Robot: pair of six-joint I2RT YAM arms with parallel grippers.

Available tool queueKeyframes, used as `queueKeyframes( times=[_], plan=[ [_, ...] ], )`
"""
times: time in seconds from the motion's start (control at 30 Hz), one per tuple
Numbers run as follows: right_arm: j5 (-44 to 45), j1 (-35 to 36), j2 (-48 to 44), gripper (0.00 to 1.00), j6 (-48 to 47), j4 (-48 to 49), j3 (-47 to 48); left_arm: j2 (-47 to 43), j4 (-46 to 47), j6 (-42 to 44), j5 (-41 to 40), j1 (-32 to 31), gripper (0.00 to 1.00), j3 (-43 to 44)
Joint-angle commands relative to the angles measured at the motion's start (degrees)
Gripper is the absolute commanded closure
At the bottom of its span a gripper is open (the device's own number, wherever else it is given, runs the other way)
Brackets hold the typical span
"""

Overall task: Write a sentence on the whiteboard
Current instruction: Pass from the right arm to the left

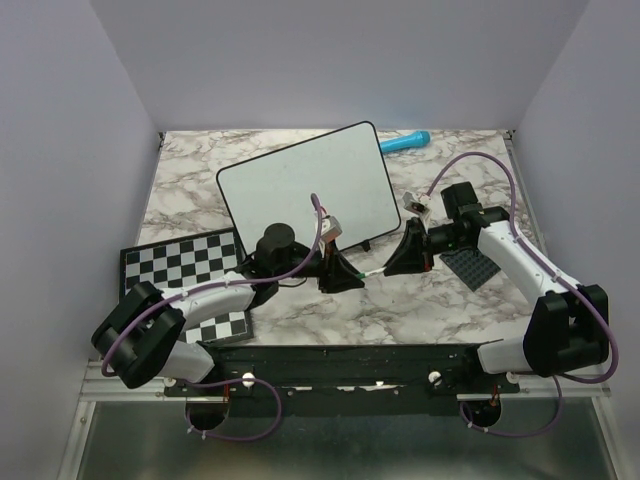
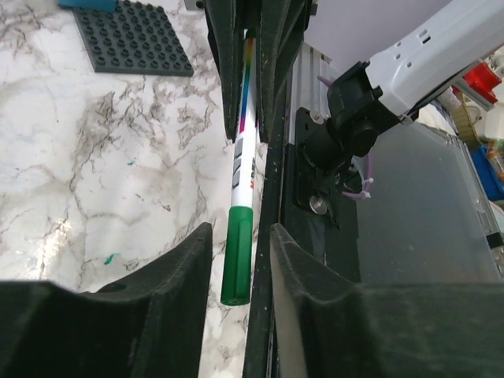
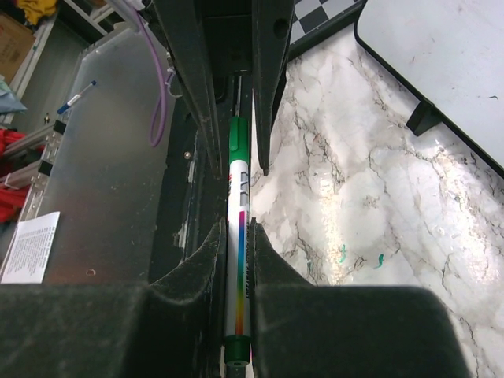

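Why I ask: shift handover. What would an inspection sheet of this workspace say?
Surface: marble-pattern table, small green marks.
Job's things: whiteboard blank, no writing seen; green-capped marker held between the arms.
Clutter: checkerboard, grey studded plate, blue object at the far edge.
Grippers: right gripper shut on the marker barrel; left gripper open, jaws flanking its cap.
Cables: purple cables loop along both arms.
Surroundings: plain walls on three sides.

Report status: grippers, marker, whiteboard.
Right gripper shut on green marker, mid-barrel. Left gripper open, straddling the cap, not clamped. Whiteboard blank. Cap on, blocks writing.
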Motion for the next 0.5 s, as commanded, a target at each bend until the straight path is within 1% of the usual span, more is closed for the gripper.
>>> queueKeyframes(
  times=[0.0, 0.03, 0.1, 0.13, 0.17, 0.23, 0.27, 0.3, 0.33, 0.37, 0.4, 0.43, 0.47],
  plan=[
    [-2.29, 0.58, 0.36, 0.99, -1.33, -0.73, -0.24, -0.7, -4.61, 4.45, 2.55, -0.28, 0.66, 2.69],
    [-2.2, 0.58, 0.45, 0.99, -1.86, -1.08, -0.24, -0.87, -7.06, 5.33, 2.46, -0.37, 0.77, 3.13],
    [-1.94, 0.76, 0.36, 0.99, -2.12, -1.35, -0.24, -1.49, -9.45, 7.53, 1.59, -0.28, 0.88, 4.09],
    [-1.68, 1.02, 0.36, 0.99, -3.0, -1.96, -0.24, -1.75, -10.41, 8.41, 0.8, -0.28, 1.0, 4.27],
    [-1.32, 1.11, 0.36, 0.99, -3.27, -2.14, -0.15, -2.01, -12.86, 10.24, 0.1, -0.28, 1.0, 4.62],
    [-0.19, 1.46, 0.45, 0.98, -4.4, -3.01, -0.24, -2.98, -14.9, 12.19, 0.09, -0.28, 1.0, 5.42],
    [0.34, 1.55, 0.36, 0.92, -5.02, -3.63, -0.24, -3.42, -17.43, 13.32, 0.18, -0.28, 1.0, 5.77],
    [0.7, 1.64, 0.45, 0.84, -5.98, -4.59, 0.2, -4.21, -19.63, 17.08, -0.26, -0.28, 1.0, 7.07],
    [1.66, 1.64, 0.89, 0.69, -9.47, -6.08, 0.81, -4.56, -22.7, 19.03, -0.61, -0.28, 1.0, 8.04],
    [2.45, 1.72, 2.02, 0.37, -12.73, -11.75, 1.86, -4.83, -28.91, 21.14, -1.05, -0.28, 1.0, 9.19],
    [3.33, 1.64, 3.16, 0.28, -16.68, -15.89, 3.7, -5.18, -32.19, 24.9, -1.31, -0.28, 1.0, 11.63],
    [5.69, 1.64, 4.31, 0.22, -23.68, -20.03, 7.46, -5.18, -35.44, 26.76, -1.58, -0.28, 1.0, 12.79],
    [6.75, 1.72, 5.28, 0.11, -26.53, -27.11, 9.67, -5.27, -40.87, 28.52, -1.84, -0.28, 1.0, 13.93]
  ],
)
